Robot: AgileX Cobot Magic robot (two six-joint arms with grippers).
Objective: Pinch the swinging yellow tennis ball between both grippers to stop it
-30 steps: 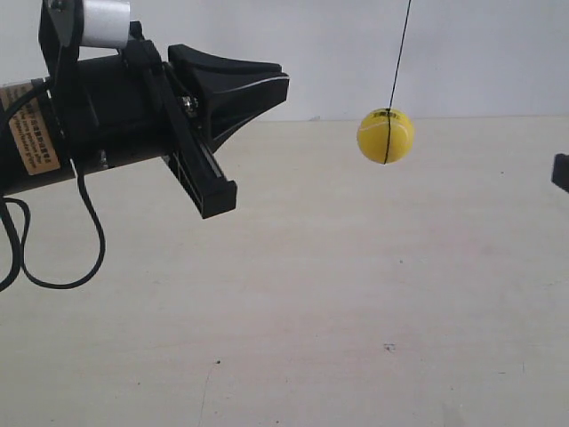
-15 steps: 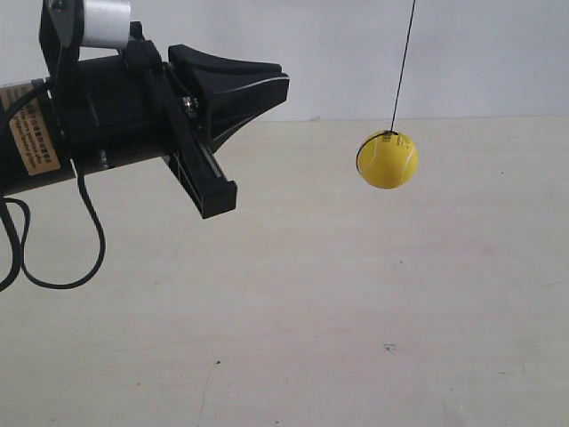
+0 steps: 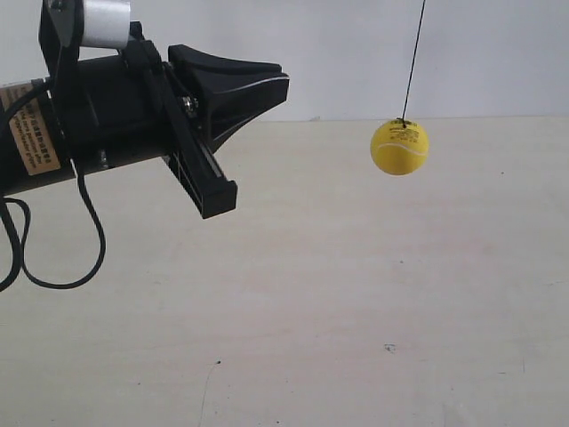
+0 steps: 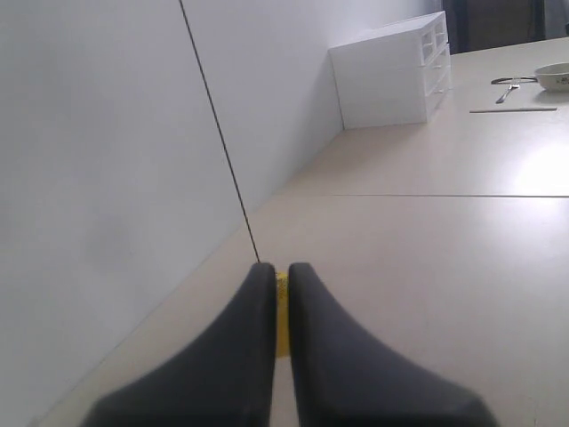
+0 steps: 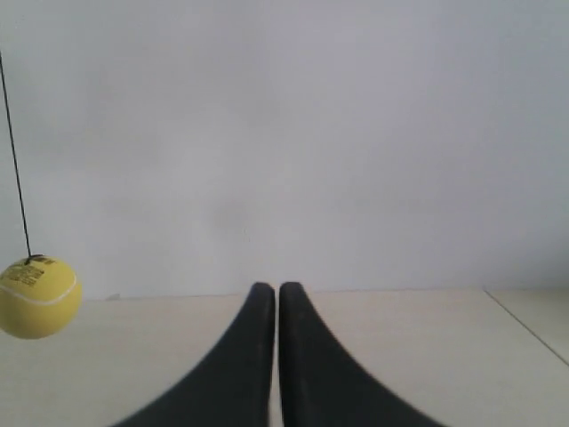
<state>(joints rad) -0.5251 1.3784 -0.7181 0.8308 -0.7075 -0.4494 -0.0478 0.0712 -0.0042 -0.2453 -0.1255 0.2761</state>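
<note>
The yellow tennis ball [image 3: 399, 148] hangs above the table on a thin dark string [image 3: 413, 62]. The gripper [image 3: 283, 82] of the arm at the exterior view's left is shut, points toward the ball and stays well apart from it. In the left wrist view my left gripper [image 4: 280, 269] is shut; only a yellow sliver of the ball [image 4: 281, 311] shows beyond the slit between its jaws. My right gripper [image 5: 270, 287] is shut on nothing, and the ball [image 5: 37, 297] hangs far off to one side of it. That gripper is out of the exterior view.
A pale table [image 3: 356, 294] lies under the ball with a white wall behind. A black cable [image 3: 53, 267] loops below the arm. Far along the table stand a white drawer unit [image 4: 391, 71], a bowl [image 4: 556, 76] and a spoon [image 4: 508, 84].
The ball has swung toward the exterior view's right and turned on its string. A dark part at that view's right edge a second ago is gone. The arm at the left has not moved.
</note>
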